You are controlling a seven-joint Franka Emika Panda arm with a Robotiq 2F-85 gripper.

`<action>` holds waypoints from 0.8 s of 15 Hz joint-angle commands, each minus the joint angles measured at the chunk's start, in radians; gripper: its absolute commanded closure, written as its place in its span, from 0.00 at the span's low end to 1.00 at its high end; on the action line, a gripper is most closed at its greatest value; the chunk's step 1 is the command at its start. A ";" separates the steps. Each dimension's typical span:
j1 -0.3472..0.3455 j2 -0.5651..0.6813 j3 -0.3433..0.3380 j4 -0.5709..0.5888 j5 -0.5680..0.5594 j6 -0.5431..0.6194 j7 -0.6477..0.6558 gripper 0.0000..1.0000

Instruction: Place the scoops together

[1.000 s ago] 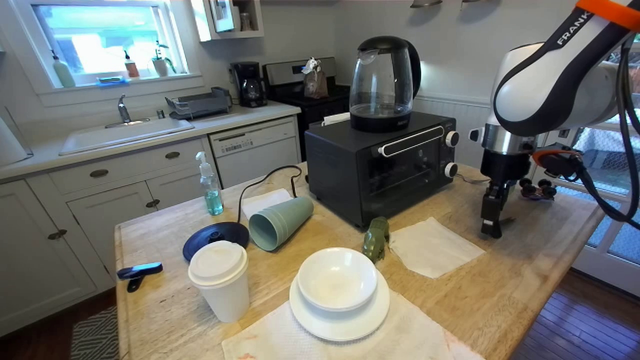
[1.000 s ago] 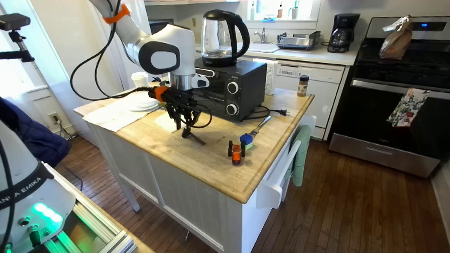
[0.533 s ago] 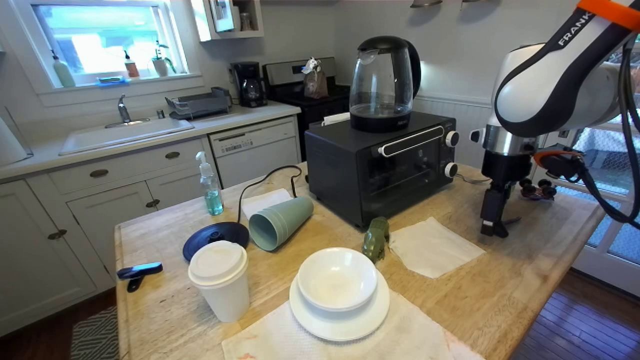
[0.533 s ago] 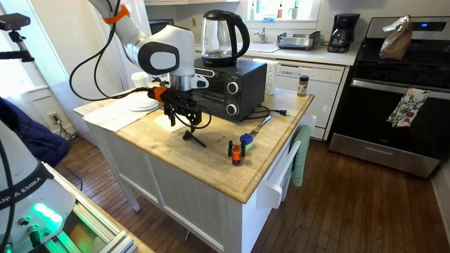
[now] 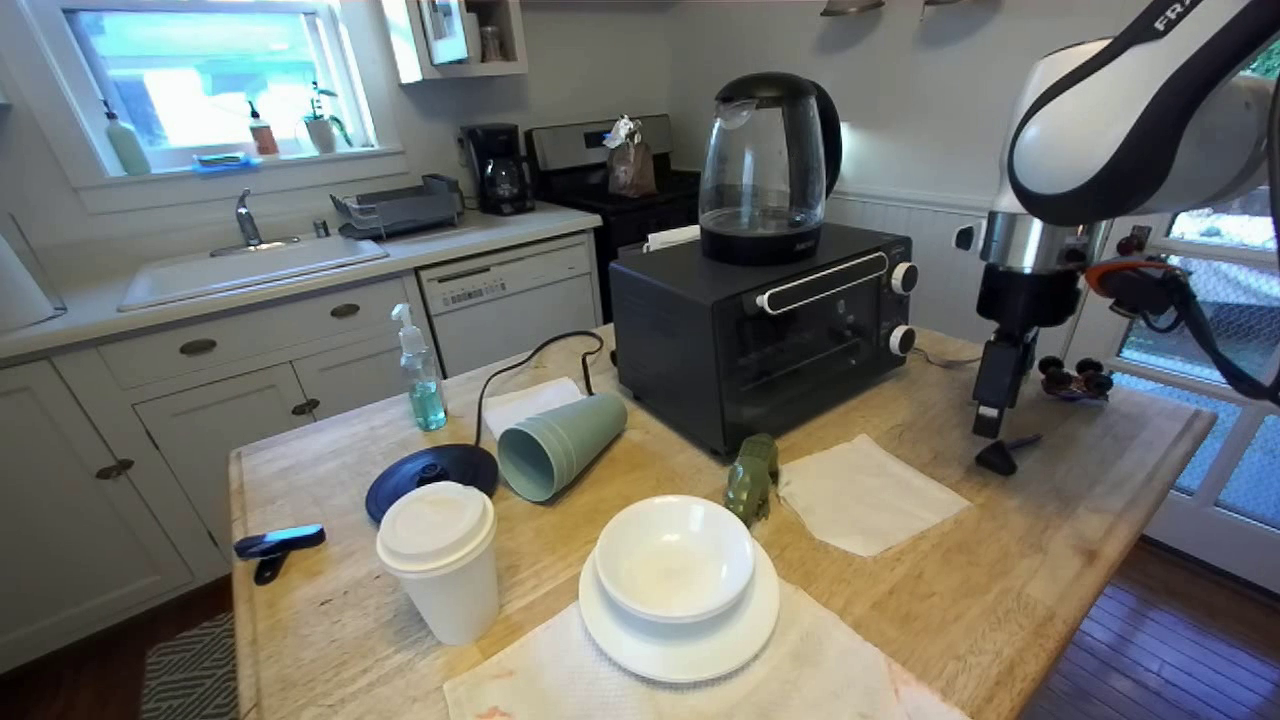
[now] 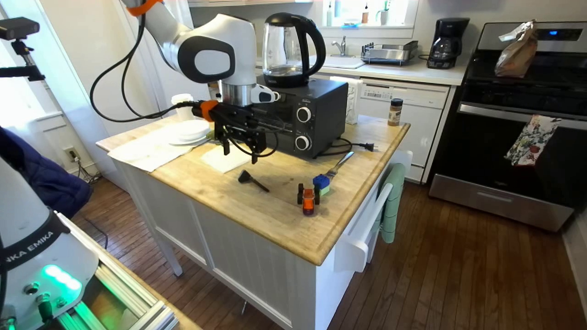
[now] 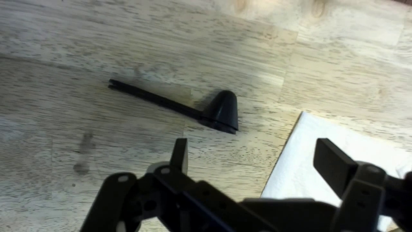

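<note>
Measuring scoops have been left on the tabletop, near the white napkin; the hand has been lifted clear above, spread wide and emptied. Paired handle tips can be seen, so nesting seems achieved.

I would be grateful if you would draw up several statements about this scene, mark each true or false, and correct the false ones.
1. The scoops rest together on the table. True.
2. The scoops are being gripped. False: the gripper is open and apart from them.
3. Every cup on the table stands upright. False: the green cup lies on its side.
4. The kettle stands on the oven. True.
5. The bowl sits on the plate. True.
6. No cup has a lid. False: the white cup has one on.
</note>
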 commanded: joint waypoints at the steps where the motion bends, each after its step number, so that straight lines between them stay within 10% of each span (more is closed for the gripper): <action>1: -0.001 -0.085 -0.048 0.000 -0.073 -0.098 0.024 0.00; 12: -0.013 -0.281 -0.165 -0.014 -0.115 -0.217 0.003 0.00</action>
